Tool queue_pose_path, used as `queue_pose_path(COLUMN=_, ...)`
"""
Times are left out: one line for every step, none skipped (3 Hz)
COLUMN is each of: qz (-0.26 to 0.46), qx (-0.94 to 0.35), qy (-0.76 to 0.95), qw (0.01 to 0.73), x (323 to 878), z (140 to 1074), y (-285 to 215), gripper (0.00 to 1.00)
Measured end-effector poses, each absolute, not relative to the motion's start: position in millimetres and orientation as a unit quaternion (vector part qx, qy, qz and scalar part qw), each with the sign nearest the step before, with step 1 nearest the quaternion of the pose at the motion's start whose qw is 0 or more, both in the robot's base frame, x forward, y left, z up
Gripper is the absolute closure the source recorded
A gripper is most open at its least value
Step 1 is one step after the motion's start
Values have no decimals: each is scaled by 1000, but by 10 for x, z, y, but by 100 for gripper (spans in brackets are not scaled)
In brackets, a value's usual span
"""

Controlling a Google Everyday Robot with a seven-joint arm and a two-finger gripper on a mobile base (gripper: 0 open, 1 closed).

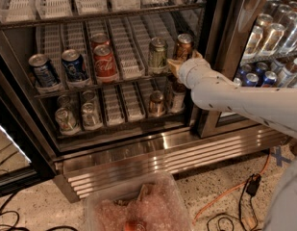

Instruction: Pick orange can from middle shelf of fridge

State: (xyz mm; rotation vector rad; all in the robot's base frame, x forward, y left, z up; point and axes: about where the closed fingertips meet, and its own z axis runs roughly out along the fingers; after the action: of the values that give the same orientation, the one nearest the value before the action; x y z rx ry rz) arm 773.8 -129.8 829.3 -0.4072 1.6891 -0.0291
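Inspection finding: you are at the grasp step. The robot's pale two-finger gripper (179, 65) sits against the lower front of the coppery orange-brown drink can with a silver rim (184, 44). That can stands upright at the front right end of the dark wire middle shelf with white slotted lane dividers (126, 57), inside the large glass-door drinks fridge with a ribbed steel base panel (138, 150). Whether the gripper is parted or clamped on the can cannot be told here, because its own wrist covers the contact. The white arm (234, 97) reaches in from the lower right of the orange can. My judgement is that the can has not yet been lifted, so the pick is about half done. Your next move calls for a confirmed hold on the can body, then a straight pull out toward the door opening. Keep clear of the green-and-silver can (157, 55) just left of the orange can, as a sideways sweep could topple it. The count at the right end of this shelf is one orange can and one green-and-silver can. Further left there are two red cola cans, one (105, 62) in front of the other (99, 38). Furthest left there are two blue cans (43, 70) (74, 65). On the rack below the orange can you have at least four silvery cans and one brown container; another item is partly hidden.
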Motion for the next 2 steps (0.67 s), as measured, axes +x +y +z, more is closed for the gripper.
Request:
queue_pose_path(qz=-12, qx=-177, qy=742, qw=647, x=7744, z=8305, y=-1301, gripper=31)
queue_pose_path(qz=-10, qx=-175, qy=742, qw=647, x=7752, z=8305, y=-1310, gripper=22)
